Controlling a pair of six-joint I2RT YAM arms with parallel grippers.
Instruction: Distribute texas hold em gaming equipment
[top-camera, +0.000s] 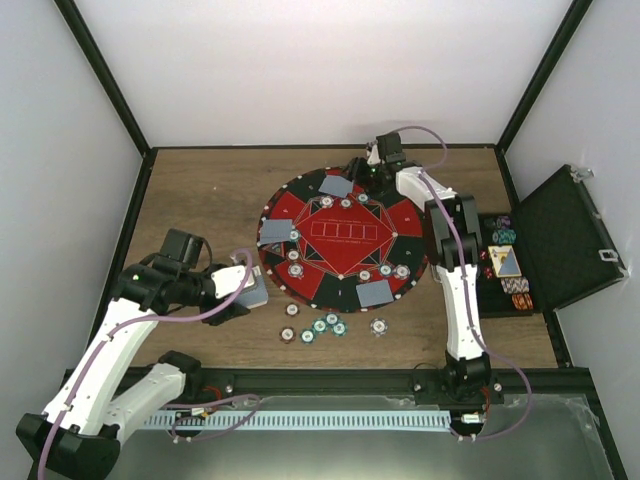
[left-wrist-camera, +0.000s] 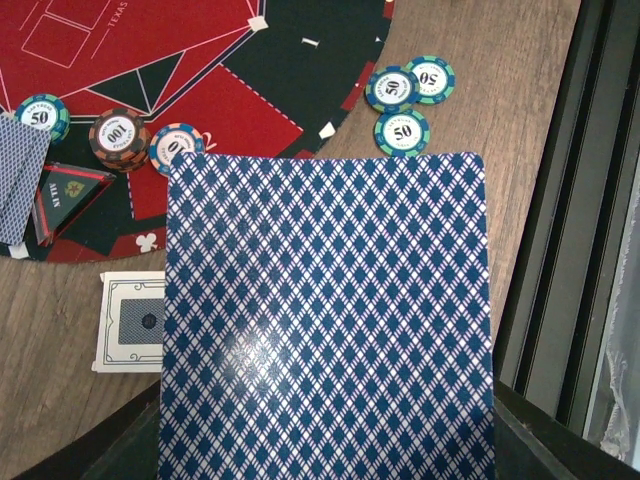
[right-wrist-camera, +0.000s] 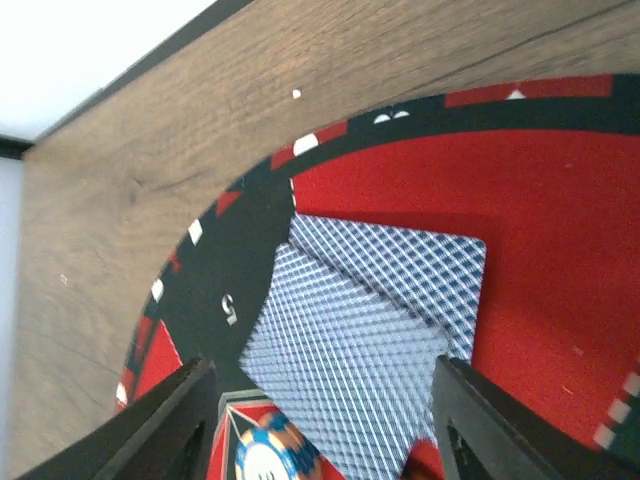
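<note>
Playing cards, two overlapping face down, lie at the mat's 12 o'clock between the right end effector's released, spread fingers. Left end effector, at 8 o'clock, clamps a blue-backed deck of cards.

1 round mat, 1 black case. On the mat lie 3 stacks of cards. On the bench beside it, 4 teal chips cluster. The mat's own chips lie in small groups.
</note>
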